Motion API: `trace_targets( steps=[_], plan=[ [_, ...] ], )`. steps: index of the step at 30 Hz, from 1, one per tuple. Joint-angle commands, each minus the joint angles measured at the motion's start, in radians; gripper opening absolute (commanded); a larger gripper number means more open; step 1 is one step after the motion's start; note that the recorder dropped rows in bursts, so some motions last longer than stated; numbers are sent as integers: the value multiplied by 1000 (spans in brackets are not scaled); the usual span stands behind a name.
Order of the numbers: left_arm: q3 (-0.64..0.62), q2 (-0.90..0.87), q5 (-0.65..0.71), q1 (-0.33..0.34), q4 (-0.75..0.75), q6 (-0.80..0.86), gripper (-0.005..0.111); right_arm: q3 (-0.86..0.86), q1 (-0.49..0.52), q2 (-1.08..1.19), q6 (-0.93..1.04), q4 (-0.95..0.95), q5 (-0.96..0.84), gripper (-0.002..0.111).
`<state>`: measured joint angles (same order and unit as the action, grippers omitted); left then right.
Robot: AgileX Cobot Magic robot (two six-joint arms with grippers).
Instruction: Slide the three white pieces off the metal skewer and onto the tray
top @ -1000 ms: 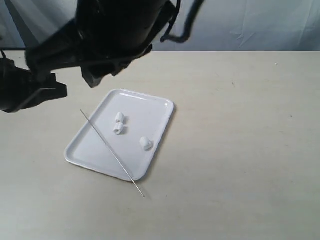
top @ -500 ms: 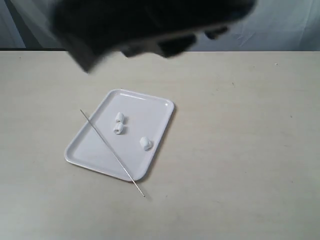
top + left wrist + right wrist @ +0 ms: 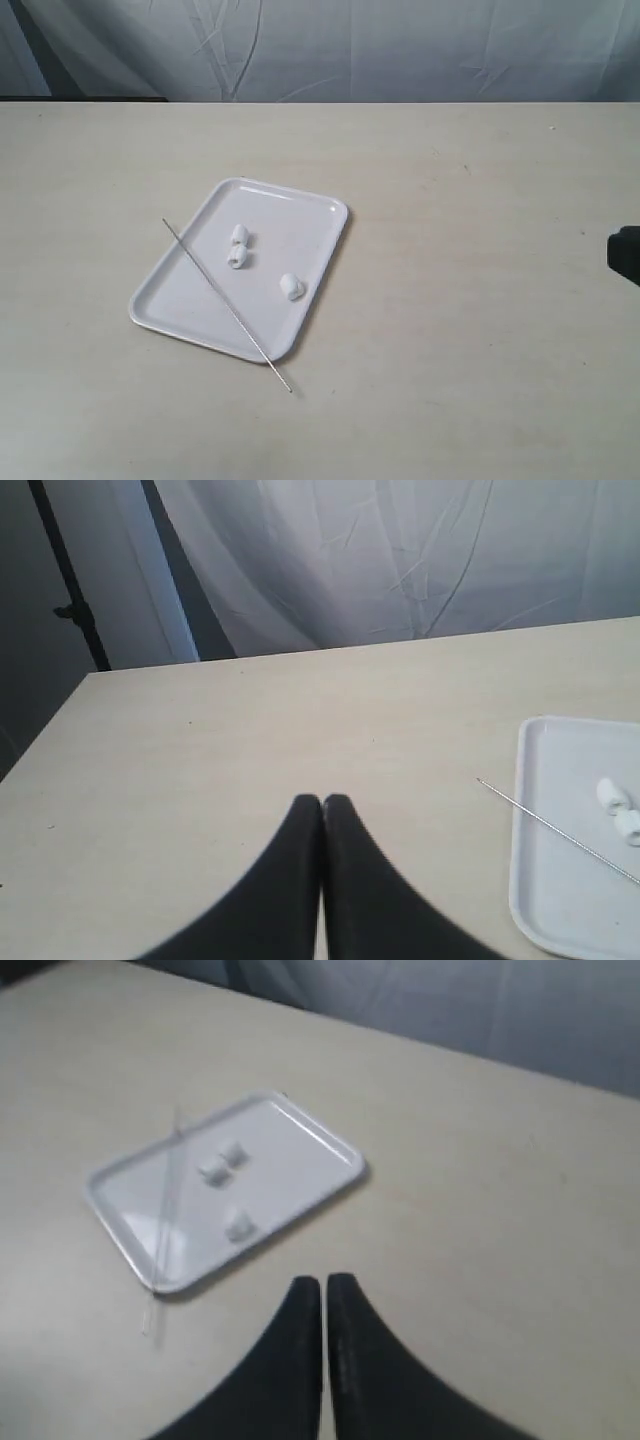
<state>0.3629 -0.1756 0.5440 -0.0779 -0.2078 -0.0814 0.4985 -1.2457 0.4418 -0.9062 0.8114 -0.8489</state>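
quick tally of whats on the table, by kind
white pieces: 3
metal skewer: 1
tray: 1
total: 5

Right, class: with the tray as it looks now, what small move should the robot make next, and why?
Probably none, just stop: the three small white chunks lie loose on the flat white plastic tray, off the thin silver metal skewer, which rests bare across it. The left pincer and right pincer are shut, holding nothing.
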Motion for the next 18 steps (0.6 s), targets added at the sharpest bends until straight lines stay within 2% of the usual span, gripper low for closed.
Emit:
trace_targets(
  steps=[1, 4, 8, 10, 12, 13, 15, 16, 17, 18],
  plan=[
    [-5, 41, -13, 61, 6, 0, 0, -24, -1, -103, 129, -26, 271, -1],
    [-6, 124, -19, 96, 48, -56, 0, -24, -1, -114, 121, -133, 266, -1],
    [-29, 176, -127, 107, 50, -56, 0, -24, -1, -116, 122, -6, 171, -1],
    [-58, 176, -157, 107, 109, -56, 0, -24, -1, -119, 125, 23, 77, -1],
    [-100, 176, -162, 107, 145, -56, 0, -24, -1, -123, 122, -40, 10, -1],
    [-116, 176, -163, 107, 153, -56, 0, -24, -1, -126, 122, -68, 26, -1],
    [-178, 176, -188, 107, 176, -56, 0, -24, 34, -156, 138, -137, 193, -1],
    [-225, 176, -215, 107, 181, -56, 0, -24, 85, -172, 196, -179, 279, -1],
    [-273, 176, -242, 107, 186, -56, 0, -27, 166, -192, 294, -209, 318, -1],
    [-299, 176, -257, 107, 186, -56, 0, -32, 200, -203, 345, -227, 331, -1]
  ],
)
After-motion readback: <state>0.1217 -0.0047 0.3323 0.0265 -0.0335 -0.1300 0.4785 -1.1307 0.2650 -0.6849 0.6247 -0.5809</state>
